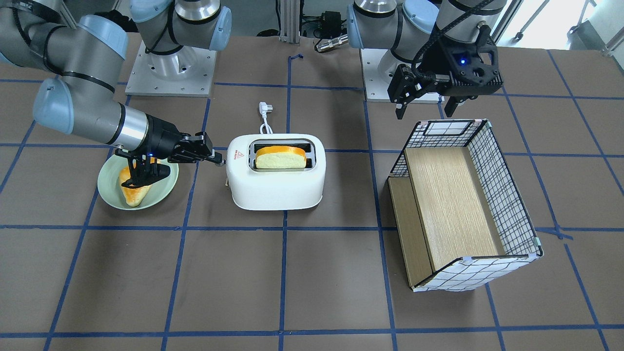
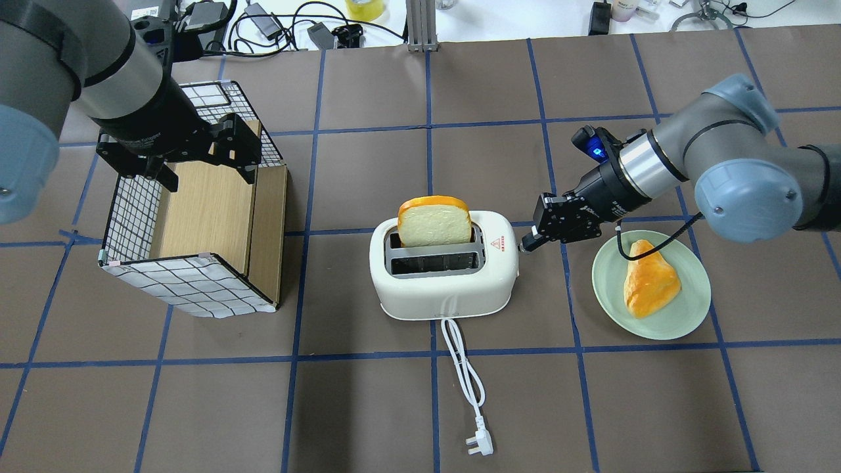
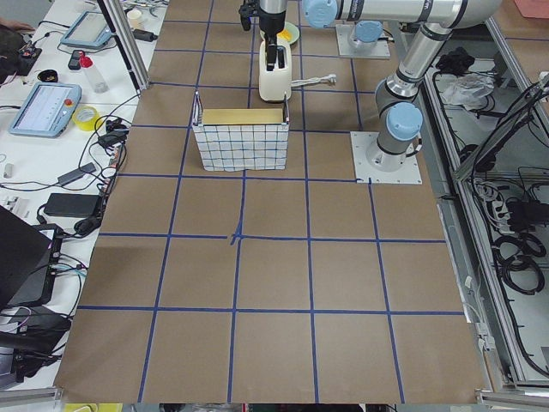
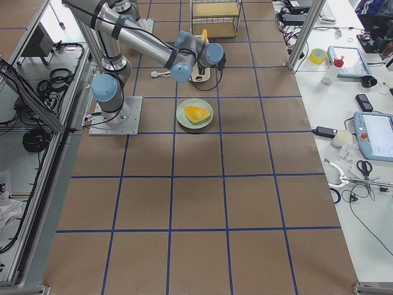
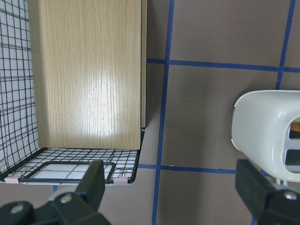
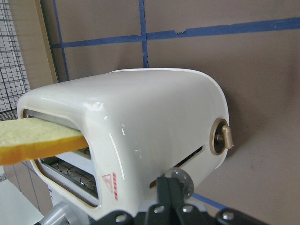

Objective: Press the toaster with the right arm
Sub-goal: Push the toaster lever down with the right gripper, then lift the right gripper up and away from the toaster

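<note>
The white two-slot toaster (image 2: 447, 289) stands mid-table with a bread slice (image 2: 433, 223) standing high in its far slot. It also shows in the front view (image 1: 278, 187). My right gripper (image 2: 525, 244) is shut, tilted down at a slant, its tips at the toaster's end by the red logo. In the right wrist view the closed tips (image 6: 171, 187) sit at the clear lever knob (image 6: 182, 178) in the end slot, beside a tan dial (image 6: 220, 139). My left gripper (image 2: 205, 172) is open and empty above the basket.
A wire basket with wooden panels (image 2: 190, 282) lies on its side at the left. A green plate (image 2: 683, 315) with a bread piece (image 2: 650, 286) sits under my right wrist. The white cord and plug (image 2: 479, 447) trail toward the robot's side.
</note>
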`<state>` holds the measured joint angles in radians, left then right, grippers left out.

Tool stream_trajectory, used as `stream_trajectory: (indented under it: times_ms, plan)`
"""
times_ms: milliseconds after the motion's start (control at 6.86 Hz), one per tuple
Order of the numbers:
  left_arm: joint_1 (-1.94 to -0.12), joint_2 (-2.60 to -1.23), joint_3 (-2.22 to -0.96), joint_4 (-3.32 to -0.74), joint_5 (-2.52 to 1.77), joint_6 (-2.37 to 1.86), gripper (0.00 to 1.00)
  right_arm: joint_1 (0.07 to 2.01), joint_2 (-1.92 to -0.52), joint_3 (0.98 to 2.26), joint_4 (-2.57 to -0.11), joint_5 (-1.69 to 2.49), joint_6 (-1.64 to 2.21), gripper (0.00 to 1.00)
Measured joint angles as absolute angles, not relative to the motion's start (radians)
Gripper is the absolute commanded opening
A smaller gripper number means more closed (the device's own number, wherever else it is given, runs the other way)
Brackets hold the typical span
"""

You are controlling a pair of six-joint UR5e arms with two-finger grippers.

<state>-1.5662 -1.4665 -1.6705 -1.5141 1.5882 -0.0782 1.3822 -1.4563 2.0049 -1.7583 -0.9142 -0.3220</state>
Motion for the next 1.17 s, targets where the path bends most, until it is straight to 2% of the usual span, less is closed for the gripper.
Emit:
stream_trajectory:
  times_ms: [583, 1167]
  plan:
    - [-1.566, -1.466, -1.671, -1.514, 1.589, -0.078, 1.0, 1.382, -1.416, 2.073, -1.902, -0.915, -0.323, 0.0]
    - [-1.566, -1.466, -1.67, -1.514, 1.589, -0.078, 1.0, 1.384, -1.44, 2.041, -1.901, -0.948, -0.261, 0.0]
